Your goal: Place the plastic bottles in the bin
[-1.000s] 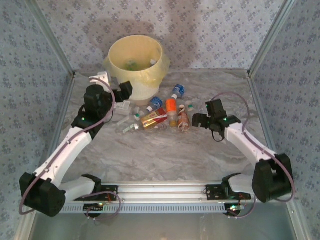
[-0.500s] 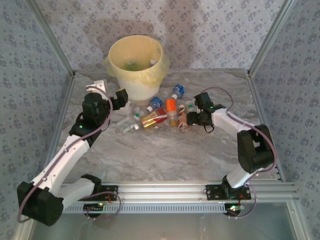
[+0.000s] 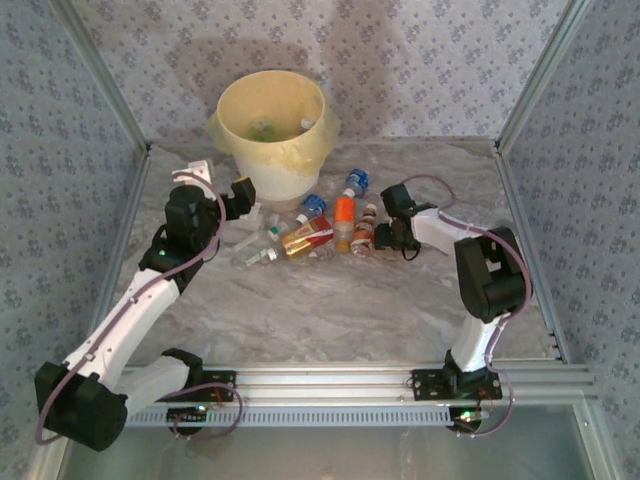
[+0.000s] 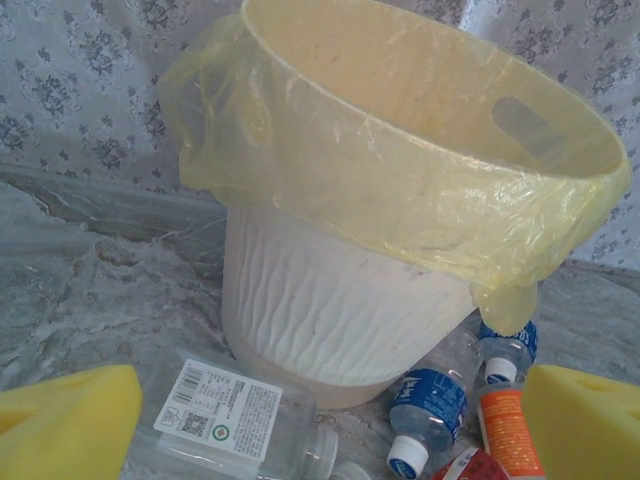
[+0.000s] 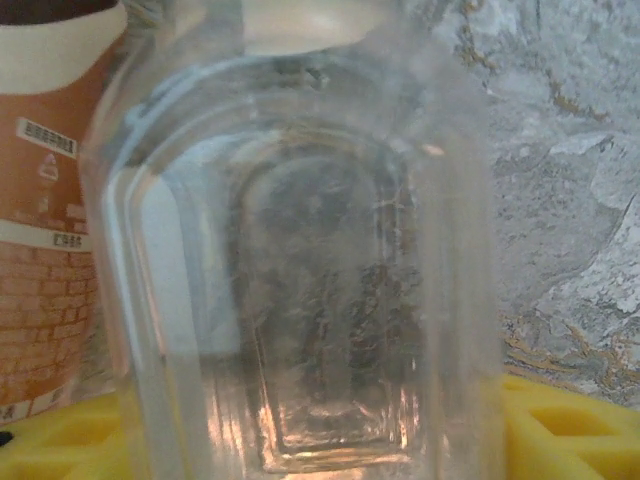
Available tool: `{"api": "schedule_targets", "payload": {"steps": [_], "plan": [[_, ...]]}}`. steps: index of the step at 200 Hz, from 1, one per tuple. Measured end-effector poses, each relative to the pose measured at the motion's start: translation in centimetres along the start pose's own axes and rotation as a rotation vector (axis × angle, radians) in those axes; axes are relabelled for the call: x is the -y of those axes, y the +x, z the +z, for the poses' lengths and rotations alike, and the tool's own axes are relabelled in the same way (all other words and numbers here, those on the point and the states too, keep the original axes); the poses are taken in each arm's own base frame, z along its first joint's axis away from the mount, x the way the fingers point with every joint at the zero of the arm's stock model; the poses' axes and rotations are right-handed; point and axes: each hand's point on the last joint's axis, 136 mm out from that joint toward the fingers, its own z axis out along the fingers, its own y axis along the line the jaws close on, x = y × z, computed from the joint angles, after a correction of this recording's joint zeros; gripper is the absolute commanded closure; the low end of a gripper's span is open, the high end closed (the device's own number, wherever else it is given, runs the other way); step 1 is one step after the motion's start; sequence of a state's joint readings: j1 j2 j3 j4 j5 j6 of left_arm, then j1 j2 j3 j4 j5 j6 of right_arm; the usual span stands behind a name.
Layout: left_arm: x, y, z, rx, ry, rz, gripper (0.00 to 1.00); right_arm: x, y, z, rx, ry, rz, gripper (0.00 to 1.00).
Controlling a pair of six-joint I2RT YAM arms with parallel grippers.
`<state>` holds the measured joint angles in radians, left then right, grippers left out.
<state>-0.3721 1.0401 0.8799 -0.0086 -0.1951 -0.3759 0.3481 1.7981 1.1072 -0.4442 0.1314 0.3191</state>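
The bin (image 3: 280, 175) sits well beyond the right gripper (image 3: 378, 240), past the bottle pile (image 3: 315, 232). Its jaws bracket a clear bottle (image 5: 300, 260), but I cannot tell whether they pinch it. The slick plastic may squirt free or drag the brown-labelled bottle (image 5: 40, 200) beside it. The left gripper (image 3: 248, 198) gapes empty near the bin.

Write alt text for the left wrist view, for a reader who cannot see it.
A cream bin lined with a yellowish bag stands on a marbled table, seen from the open left gripper, whose yellow pads frame the bottom corners. At its foot lie a white-labelled clear bottle left, two blue-labelled bottles and an orange bottle right.
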Motion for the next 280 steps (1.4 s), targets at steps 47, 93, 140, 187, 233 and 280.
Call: {"api": "schedule_targets", "payload": {"steps": [47, 93, 140, 187, 233, 280], "plan": [[-0.4, 2.2, 1.0, -0.086, -0.022, 0.016, 0.02, 1.1, 0.0, 0.4, 0.01, 0.078, 0.025, 0.39], [-0.3, 3.3, 1.7, -0.14, -0.016, 0.011, 0.02, 2.9, 0.8, -0.9, 0.047, 0.138, 0.048, 0.43], [1.0, 3.7, 1.6, -0.168, 0.062, -0.02, 0.02, 2.8, 0.2, -6.1, 0.26, 0.05, 0.077, 0.48], [3.4, 4.5, 2.5, -0.207, 0.186, -0.096, 0.02, -0.6, -0.6, -12.5, 0.504, -0.144, 0.013, 0.49], [6.5, 6.7, 3.7, -0.306, 0.331, -0.177, 0.02, -5.3, -0.1, -16.8, 0.597, -0.332, -0.096, 0.49], [12.5, 5.7, 3.5, -0.358, 0.54, -0.184, 0.02, -10.3, 1.2, -18.8, 0.626, -0.484, -0.225, 0.49]]}}
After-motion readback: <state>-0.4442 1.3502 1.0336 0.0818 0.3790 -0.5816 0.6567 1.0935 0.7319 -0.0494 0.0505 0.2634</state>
